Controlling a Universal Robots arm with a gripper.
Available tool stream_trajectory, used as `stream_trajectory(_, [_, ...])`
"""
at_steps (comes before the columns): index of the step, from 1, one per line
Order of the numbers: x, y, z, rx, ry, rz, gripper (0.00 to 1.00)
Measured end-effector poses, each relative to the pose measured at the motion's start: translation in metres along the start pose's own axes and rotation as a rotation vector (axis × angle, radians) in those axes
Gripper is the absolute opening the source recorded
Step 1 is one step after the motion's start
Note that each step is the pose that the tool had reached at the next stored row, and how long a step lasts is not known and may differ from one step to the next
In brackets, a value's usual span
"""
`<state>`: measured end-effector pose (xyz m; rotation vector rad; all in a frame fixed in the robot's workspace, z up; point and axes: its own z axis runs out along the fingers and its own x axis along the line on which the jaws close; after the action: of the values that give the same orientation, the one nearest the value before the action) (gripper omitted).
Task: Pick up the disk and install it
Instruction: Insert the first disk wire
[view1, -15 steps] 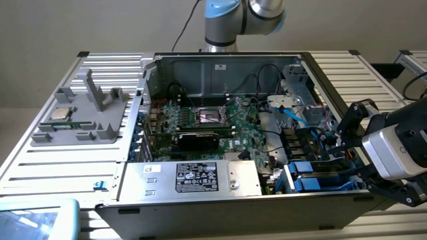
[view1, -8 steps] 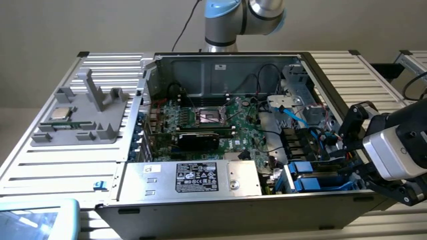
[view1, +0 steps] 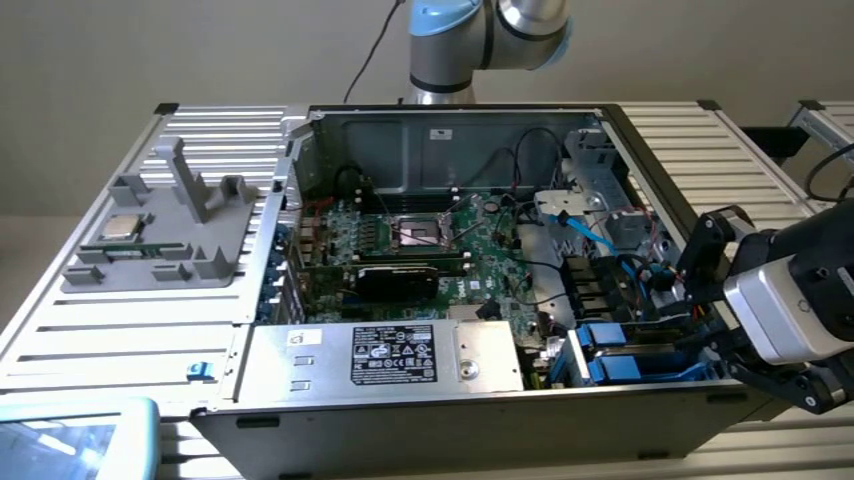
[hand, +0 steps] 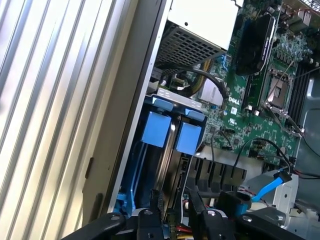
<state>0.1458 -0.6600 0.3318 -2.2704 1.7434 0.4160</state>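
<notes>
White Dell logo on the motherboard (hand: 242, 107)

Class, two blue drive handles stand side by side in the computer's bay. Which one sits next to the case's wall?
The blue handle right beside the wall; the other handle is nearer the circuit board.

The arm's blue-capped joint (view1: 461, 30) is sitting at upper centre of the exterior view — the wrist (view1: 801, 300) is hovering at lower right, the gripper (view1: 703, 312) pointing toward the frame's left.
</notes>
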Motion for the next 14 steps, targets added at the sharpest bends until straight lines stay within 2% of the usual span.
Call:
stream_trajectory(5, [0.0003, 0.0, 0.0008, 0.0, -0.0001, 0.0, 0.34])
stream_trajectory(7, [0.0004, -0.0002, 0.0009, -0.0002, -0.0001, -0.001, 0.31])
stream_trajectory(8, [0.0006, -0.001, 0.001, -0.0005, -0.0002, -0.001, 0.25])
stream_trajectory(9, [0.0008, -0.0015, 0.001, -0.0008, -0.0003, -0.002, 0.25])
stream_trajectory(10, [0.0008, -0.0016, 0.0009, -0.0013, -0.0003, -0.003, 0.18])
stream_trajectory(14, [0.0008, -0.0017, 0.0008, -0.0025, -0.0001, -0.006, 0.17])
